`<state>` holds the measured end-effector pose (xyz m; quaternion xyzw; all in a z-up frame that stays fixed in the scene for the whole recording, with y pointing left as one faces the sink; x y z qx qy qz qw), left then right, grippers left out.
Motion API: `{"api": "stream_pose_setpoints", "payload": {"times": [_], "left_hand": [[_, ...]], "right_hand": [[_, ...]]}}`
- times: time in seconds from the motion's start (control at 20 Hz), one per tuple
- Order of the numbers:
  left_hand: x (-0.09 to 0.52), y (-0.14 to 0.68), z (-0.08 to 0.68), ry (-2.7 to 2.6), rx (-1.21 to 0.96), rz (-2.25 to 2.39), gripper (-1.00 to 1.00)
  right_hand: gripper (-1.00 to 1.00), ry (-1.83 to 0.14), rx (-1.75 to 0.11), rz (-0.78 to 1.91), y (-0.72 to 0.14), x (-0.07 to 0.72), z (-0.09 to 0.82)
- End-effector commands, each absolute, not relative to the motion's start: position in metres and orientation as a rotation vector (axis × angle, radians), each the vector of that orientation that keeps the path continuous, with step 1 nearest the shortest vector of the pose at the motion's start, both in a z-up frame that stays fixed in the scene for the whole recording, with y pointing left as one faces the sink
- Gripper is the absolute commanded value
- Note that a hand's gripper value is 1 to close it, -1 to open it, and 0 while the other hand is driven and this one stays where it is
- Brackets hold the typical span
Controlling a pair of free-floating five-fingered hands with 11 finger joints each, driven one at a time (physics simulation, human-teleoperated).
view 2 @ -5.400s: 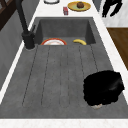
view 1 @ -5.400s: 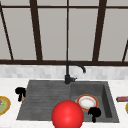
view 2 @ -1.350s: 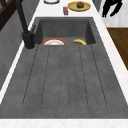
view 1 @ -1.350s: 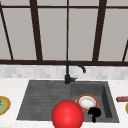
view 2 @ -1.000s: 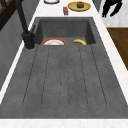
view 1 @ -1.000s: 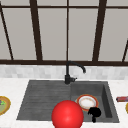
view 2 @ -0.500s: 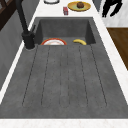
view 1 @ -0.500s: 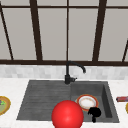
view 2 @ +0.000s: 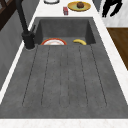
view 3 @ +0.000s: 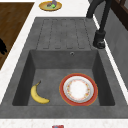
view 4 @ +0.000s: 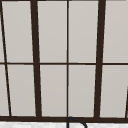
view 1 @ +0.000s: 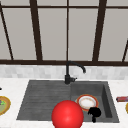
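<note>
While the right hand [view 1: 94,113] hung in front of the counter, its fingers too dark to read, the plate [view 1: 87,102] and banana [view 3: 38,94] lay flat in the basin [view 3: 65,62].

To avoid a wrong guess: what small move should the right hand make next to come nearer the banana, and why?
Probably a short move toward the window, over the sink's front rim. In the left side view the right hand hangs in front of the counter, above the floor, while the banana lies in the sink by its front wall, apart from the plate.
</note>
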<state>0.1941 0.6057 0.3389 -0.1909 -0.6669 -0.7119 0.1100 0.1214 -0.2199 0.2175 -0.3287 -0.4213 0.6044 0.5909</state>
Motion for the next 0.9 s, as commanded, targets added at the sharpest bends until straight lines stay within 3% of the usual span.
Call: {"api": "stream_pose_setpoints", "payload": {"times": [0.0, 0.85], "left_hand": [[0.188, 0.584, 0.339, -1.891, -0.538, -2.159, -1.0], [0.16, 0.481, 0.331, -1.836, -0.529, -2.175, -1.0]], "right_hand": [[0.0, -0.98, -0.765, 1.406, -0.22, 0.121, 0.217], [0.0, -0.98, -0.765, 1.406, -0.22, 0.121, 0.217]]}}
